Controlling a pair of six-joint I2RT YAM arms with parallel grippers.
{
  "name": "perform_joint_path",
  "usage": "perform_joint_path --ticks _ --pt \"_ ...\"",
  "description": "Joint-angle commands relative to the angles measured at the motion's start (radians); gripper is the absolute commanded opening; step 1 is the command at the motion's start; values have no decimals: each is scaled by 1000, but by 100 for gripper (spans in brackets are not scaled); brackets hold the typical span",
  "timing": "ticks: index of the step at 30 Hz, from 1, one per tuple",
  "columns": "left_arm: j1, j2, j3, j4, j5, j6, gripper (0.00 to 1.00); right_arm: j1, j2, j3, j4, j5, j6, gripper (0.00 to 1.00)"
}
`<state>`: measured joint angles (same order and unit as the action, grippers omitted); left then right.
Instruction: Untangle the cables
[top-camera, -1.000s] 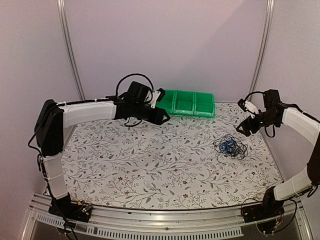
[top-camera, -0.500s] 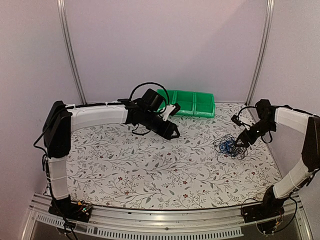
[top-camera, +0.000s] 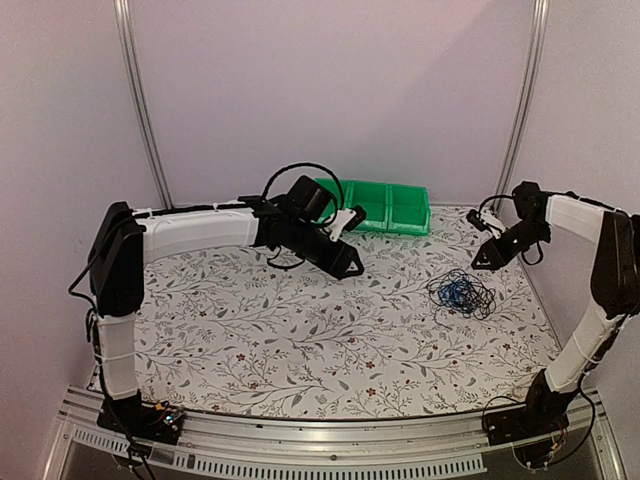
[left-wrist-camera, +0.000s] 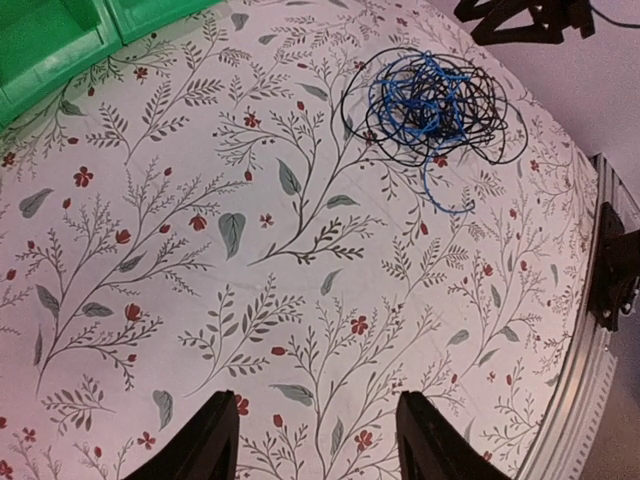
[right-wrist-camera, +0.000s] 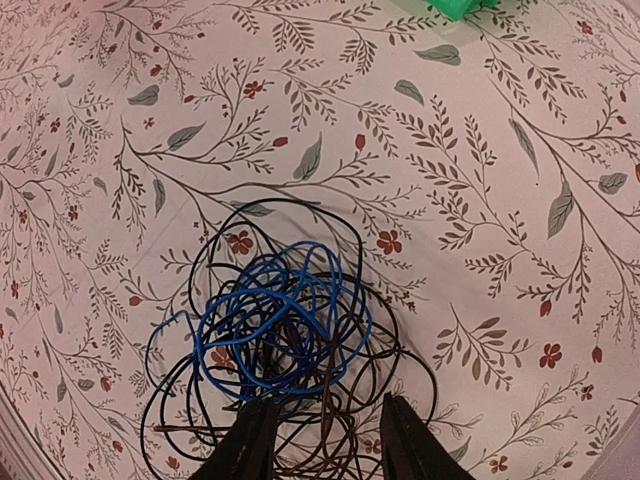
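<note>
Right end effector (right-wrist-camera: 325, 445) open, empty, close over tangled cables (right-wrist-camera: 285, 335), maybe ready to grab; left end effector (left-wrist-camera: 318, 445) open, empty too.

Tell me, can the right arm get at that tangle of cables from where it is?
Probably yes. The right gripper hangs open just above the cables, which lie loose on the table with nothing covering them; the green bin sits apart.
</note>
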<state>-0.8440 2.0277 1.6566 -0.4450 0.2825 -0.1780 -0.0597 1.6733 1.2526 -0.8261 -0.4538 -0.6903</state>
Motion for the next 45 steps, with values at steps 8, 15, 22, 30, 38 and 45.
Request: perform_joint_path --ticks 8,15,22,30,38,45 --pt "-8 26 49 -14 23 23 56 -3 116 51 -48 -34 21 35" --pt "-7 31 55 -11 22 21 56 -3 124 49 -54 -37 28 20" --pt "-7 34 60 -13 20 21 56 -3 124 29 -40 -13 39 22" --pt "-8 37 61 -13 20 21 56 -3 144 30 -30 -2 65 15" --pt "-7 42 66 -12 17 25 56 -3 147 32 -38 0 78 10" --pt "-7 31 79 -14 -8 29 55 3 86 127 -149 -74 75 0"
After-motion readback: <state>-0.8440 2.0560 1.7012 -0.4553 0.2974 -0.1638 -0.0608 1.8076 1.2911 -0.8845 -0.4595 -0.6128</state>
